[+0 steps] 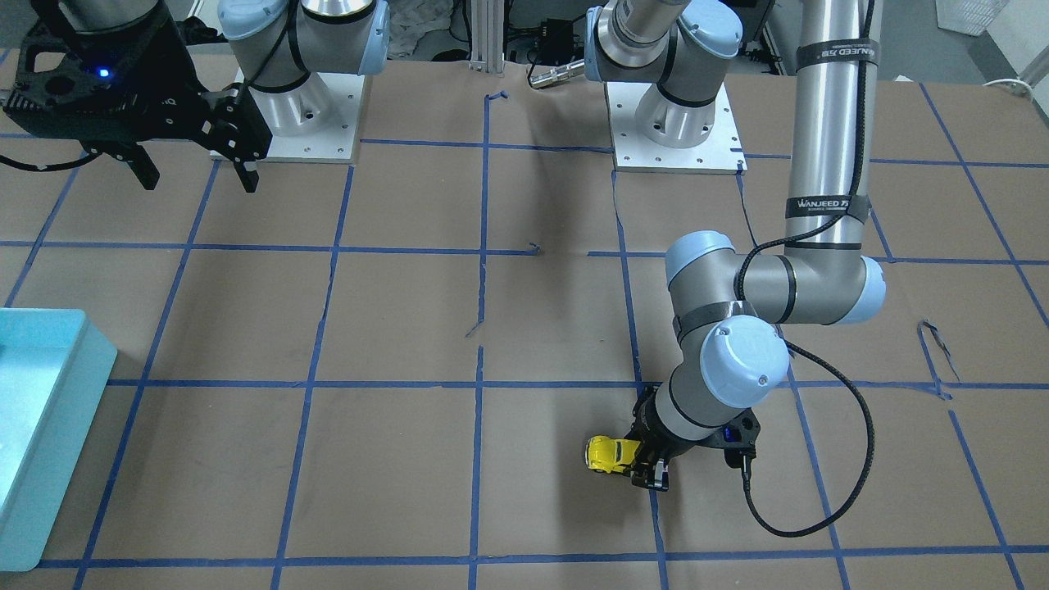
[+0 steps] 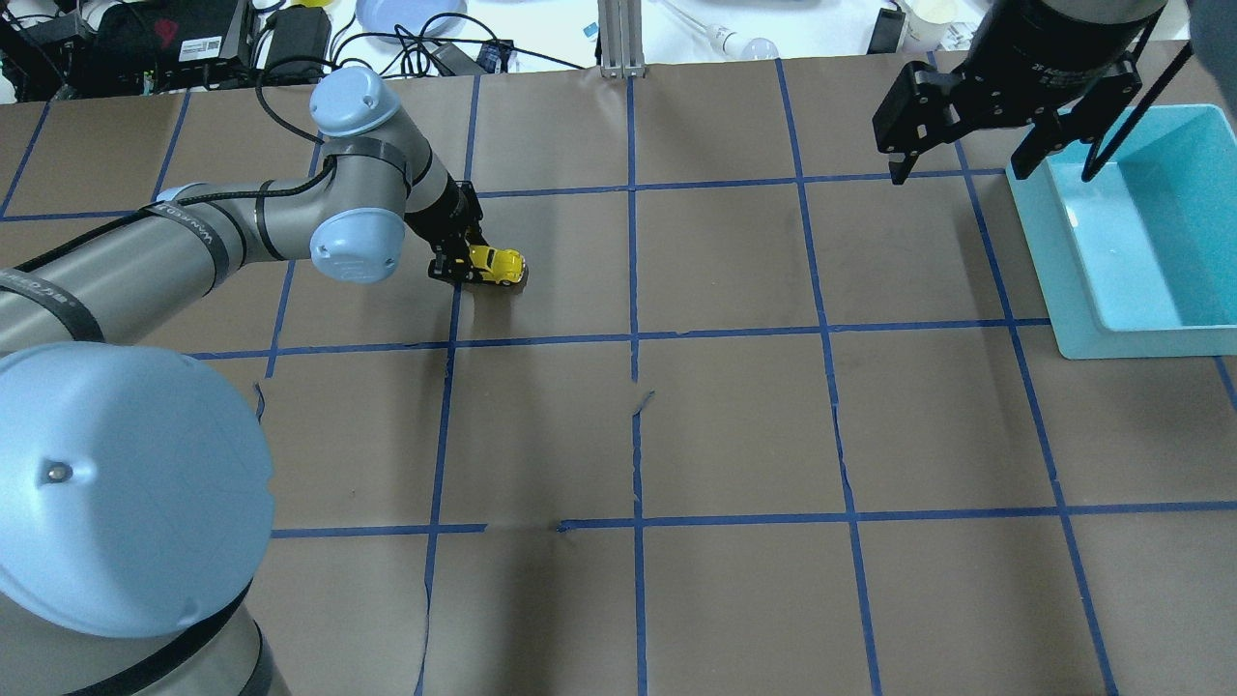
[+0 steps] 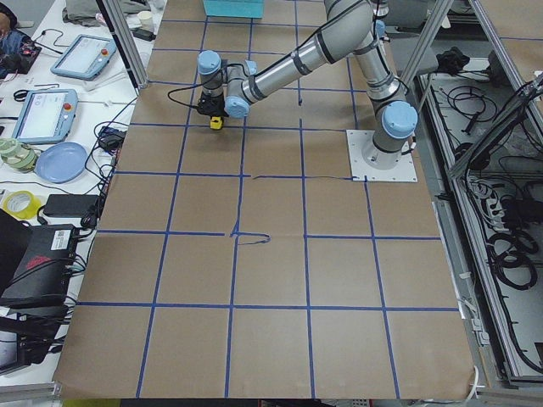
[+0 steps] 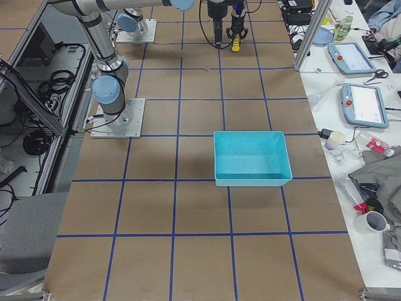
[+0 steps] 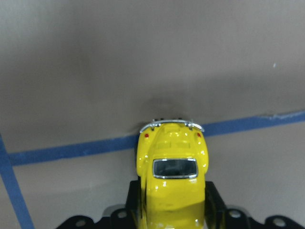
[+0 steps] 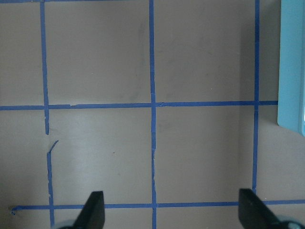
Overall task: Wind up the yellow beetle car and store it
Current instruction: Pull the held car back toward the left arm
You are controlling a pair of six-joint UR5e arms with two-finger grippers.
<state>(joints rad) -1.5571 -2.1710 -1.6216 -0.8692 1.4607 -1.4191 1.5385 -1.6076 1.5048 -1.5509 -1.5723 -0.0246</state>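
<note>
The yellow beetle car [image 2: 497, 264] sits on the brown paper at the table's far left; it also shows in the front view [image 1: 608, 452] and close up in the left wrist view [image 5: 171, 171]. My left gripper [image 2: 462, 264] is low at the table, its fingers [image 5: 214, 200] shut on the car's front half; the rear bumper points away over a blue tape line. My right gripper [image 2: 976, 145] hangs open and empty high beside the teal bin [image 2: 1140, 242]; its fingertips [image 6: 93, 207] show wide apart in the right wrist view.
The teal bin [image 1: 41, 426] stands at the table's right side, open-topped, with nothing visible in it. Blue tape lines grid the brown paper. Both arm bases [image 1: 672, 131] stand at the robot's edge. Cables and tablets lie beyond the far edge.
</note>
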